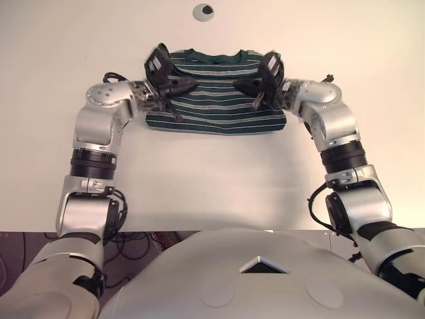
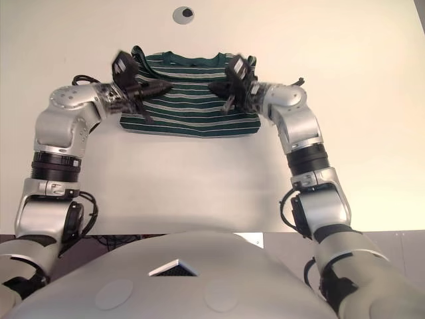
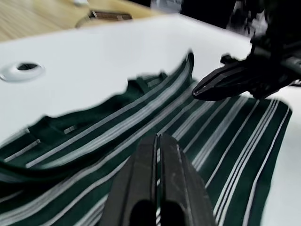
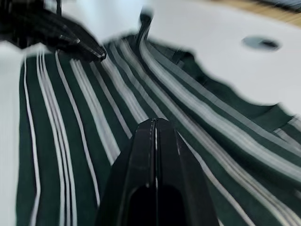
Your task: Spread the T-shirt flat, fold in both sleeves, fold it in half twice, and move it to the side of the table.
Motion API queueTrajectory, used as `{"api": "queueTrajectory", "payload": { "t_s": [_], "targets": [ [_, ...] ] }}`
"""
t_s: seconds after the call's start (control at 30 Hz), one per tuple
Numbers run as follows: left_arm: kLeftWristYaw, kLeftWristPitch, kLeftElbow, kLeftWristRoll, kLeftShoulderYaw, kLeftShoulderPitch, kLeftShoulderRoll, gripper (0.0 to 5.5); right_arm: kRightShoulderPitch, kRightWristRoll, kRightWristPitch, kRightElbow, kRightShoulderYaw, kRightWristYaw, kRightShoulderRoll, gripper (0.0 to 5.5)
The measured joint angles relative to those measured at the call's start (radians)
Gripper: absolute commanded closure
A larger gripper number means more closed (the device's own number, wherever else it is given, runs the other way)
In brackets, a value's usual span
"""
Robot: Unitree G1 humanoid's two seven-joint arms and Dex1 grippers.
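Note:
A dark green T-shirt [image 1: 214,111] with white stripes lies folded into a wide rectangle at the far middle of the white table [image 1: 212,179], collar toward the far edge. My left gripper [image 1: 192,83] hovers over its left part, shut, tips pointing inward. Opposite it, my right gripper [image 1: 236,84] is over the right part, also shut. The two tips face each other a short gap apart above the shirt's middle. In the left wrist view my left gripper [image 3: 157,137] has nothing between its fingers, and the same holds for my right gripper [image 4: 154,122] in its own view.
A round cable hole [image 1: 204,11] sits in the table just beyond the shirt. Bare white tabletop stretches to both sides of the shirt and toward the near edge [image 1: 212,230].

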Motion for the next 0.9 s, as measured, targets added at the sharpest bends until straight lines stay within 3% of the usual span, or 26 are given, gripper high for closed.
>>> {"api": "queueTrajectory", "payload": {
  "t_s": [0.17,0.3,0.47,0.57,0.9],
  "targets": [
    [-0.048,-0.080,-0.078,0.131,-0.131,0.073,0.091,5.46,0.066,-0.084,-0.055,-0.091,0.130,0.134,-0.111,5.45],
    [-0.143,-0.132,-0.241,0.144,-0.167,0.188,0.232,5.46,0.207,0.023,0.052,-0.319,0.166,0.314,-0.201,5.45],
    [-0.170,-0.019,-0.362,0.019,-0.078,0.255,0.258,5.46,0.177,0.128,0.166,-0.339,0.024,0.214,-0.148,5.45],
    [-0.178,0.032,-0.448,-0.038,-0.071,0.237,0.227,5.46,0.140,0.171,0.208,-0.354,0.013,0.179,-0.089,5.45],
    [-0.141,0.015,-0.485,0.097,-0.310,0.241,0.178,5.46,-0.034,0.006,0.084,0.059,0.118,0.024,0.068,5.45]
  ]
}}
